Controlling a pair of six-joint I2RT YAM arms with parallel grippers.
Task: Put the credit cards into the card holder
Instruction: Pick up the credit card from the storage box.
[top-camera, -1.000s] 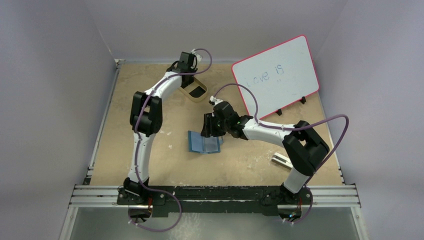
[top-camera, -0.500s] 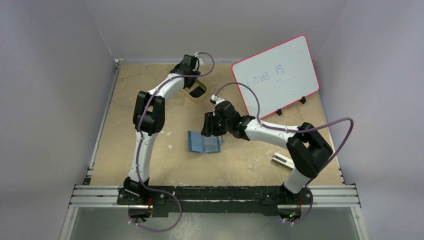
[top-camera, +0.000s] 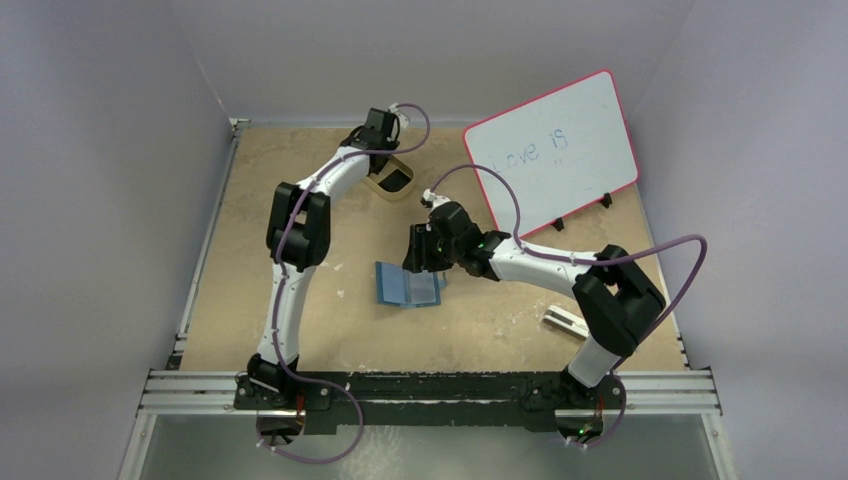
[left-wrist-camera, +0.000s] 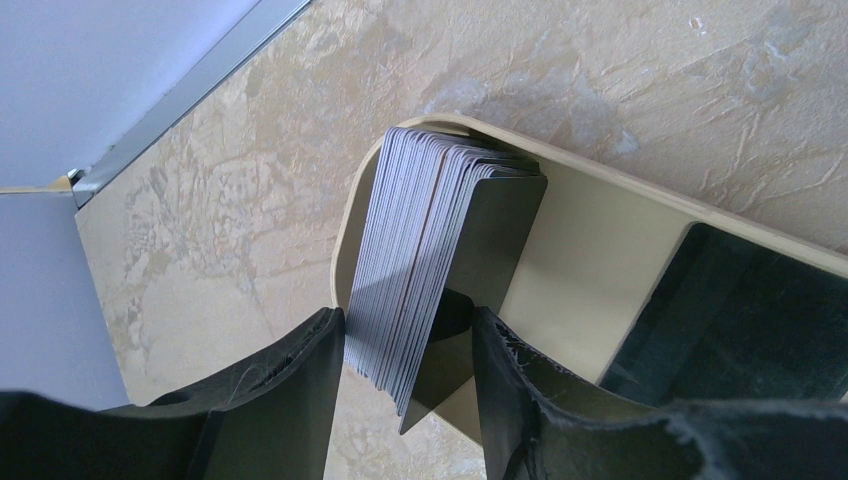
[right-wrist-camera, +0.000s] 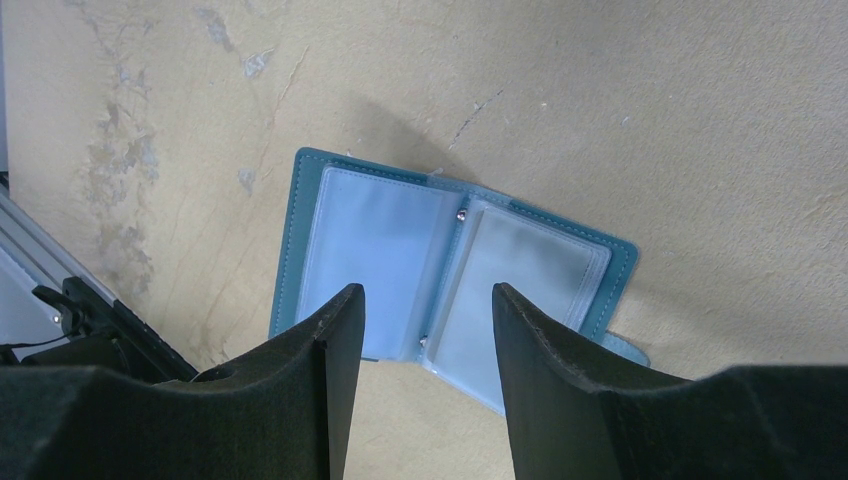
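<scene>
Your left hand has reached the tray, flanking the credit cards, grip unclear, right hand still open, empty, over the card holder

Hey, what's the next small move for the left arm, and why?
Probably close the left end effector on just the leaning black card, not the whole stack its fingers straddle; the card holder lies open.

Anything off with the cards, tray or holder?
Nothing is spilled or visibly damaged. One oddity: the credit cards standing on edge in the tan tray lean and fan out, and the front dark card splays away from the stack. The card holder lies open on the table, with no card visible in its sleeves.
</scene>
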